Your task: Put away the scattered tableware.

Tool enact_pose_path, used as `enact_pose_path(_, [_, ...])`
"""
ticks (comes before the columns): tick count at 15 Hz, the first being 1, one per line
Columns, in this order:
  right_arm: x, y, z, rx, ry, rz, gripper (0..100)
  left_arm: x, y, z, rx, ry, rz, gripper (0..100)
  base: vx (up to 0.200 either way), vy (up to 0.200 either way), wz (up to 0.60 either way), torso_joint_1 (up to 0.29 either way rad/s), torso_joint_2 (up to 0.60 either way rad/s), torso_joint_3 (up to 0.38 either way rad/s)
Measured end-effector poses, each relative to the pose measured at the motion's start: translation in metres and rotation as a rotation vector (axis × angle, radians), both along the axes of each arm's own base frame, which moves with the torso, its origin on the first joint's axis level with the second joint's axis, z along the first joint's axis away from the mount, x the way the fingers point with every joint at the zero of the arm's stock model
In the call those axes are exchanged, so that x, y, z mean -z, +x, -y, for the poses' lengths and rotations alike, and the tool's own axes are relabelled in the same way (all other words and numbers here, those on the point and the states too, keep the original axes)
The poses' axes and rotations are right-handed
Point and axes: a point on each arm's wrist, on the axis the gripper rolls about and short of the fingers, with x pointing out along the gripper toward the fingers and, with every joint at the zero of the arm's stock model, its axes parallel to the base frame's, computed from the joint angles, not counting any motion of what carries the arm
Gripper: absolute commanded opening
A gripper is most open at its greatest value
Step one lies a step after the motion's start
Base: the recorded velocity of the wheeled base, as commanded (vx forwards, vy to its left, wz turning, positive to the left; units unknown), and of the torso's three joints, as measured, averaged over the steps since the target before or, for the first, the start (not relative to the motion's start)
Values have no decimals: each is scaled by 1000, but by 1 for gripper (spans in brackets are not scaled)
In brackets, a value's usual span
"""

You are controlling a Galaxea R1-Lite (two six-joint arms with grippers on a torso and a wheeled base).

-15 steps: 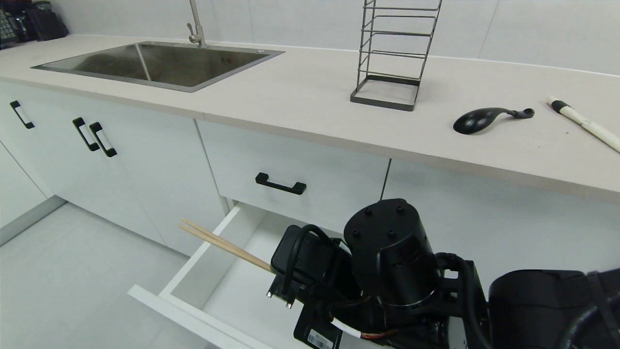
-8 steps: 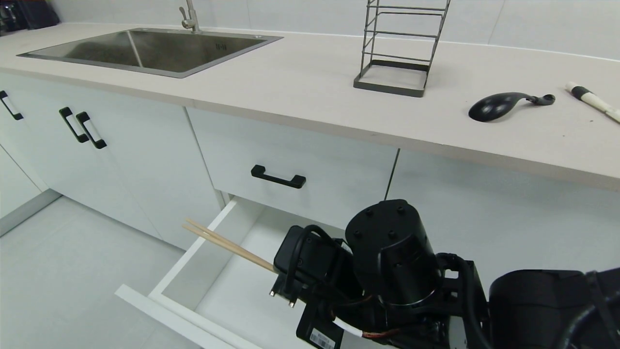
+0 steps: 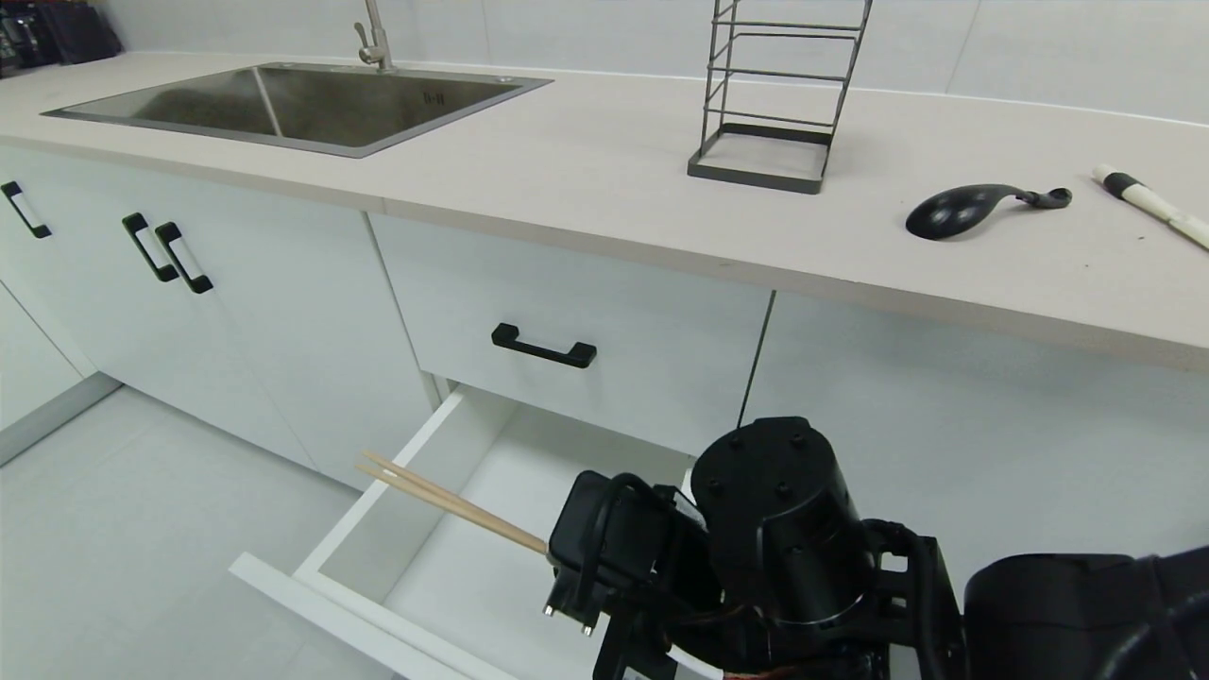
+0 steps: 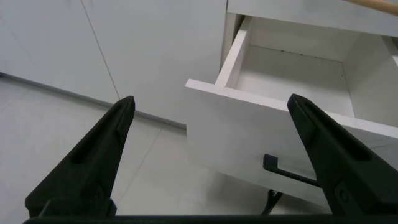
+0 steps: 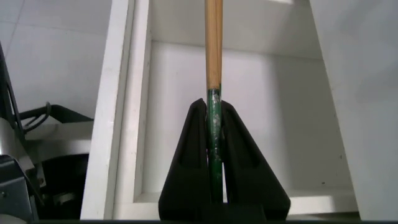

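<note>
A pair of wooden chopsticks (image 3: 453, 502) sticks out over the open white drawer (image 3: 276, 578) below the counter. My right gripper (image 5: 214, 104) is shut on their green-tinted end, and the chopsticks (image 5: 213, 43) point along the drawer (image 5: 121, 93) floor. My left gripper (image 4: 211, 102) is open and holds nothing, low beside the drawer (image 4: 298, 68) front. On the counter at the right lie a black spoon (image 3: 954, 210) and a white utensil with a black band (image 3: 1148, 200).
A dark wire rack (image 3: 774, 104) stands on the counter's middle. A steel sink (image 3: 293, 94) with a tap is at the left. A shut drawer with a black handle (image 3: 543, 346) sits above the open one. Grey floor lies to the left.
The head camera shifted a little. My right arm has sunk slightly, bringing the chopsticks lower over the open drawer. The spoon and white utensil have stayed where they were.
</note>
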Motion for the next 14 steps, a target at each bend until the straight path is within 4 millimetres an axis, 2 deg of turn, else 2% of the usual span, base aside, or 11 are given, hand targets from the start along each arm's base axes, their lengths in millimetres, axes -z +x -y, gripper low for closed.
enact_pose_path(4, [3, 8, 5, 88, -11, 24, 0, 0, 0, 0, 0, 0, 0, 100, 0, 0, 0, 0, 0, 0])
enact_pose_path(9, [8, 29, -25, 228, 34, -26, 0, 0, 0, 0, 0, 0, 0, 100, 0, 0, 0, 0, 0, 0])
enact_pose_path(12, [26, 28, -31, 282, -63, -152, 0, 0, 0, 0, 0, 0, 0, 100, 0, 0, 0, 0, 0, 0])
enact_pose_path(14, [30, 28, -34, 291, -132, -192, 0, 0, 0, 0, 0, 0, 0, 100, 0, 0, 0, 0, 0, 0])
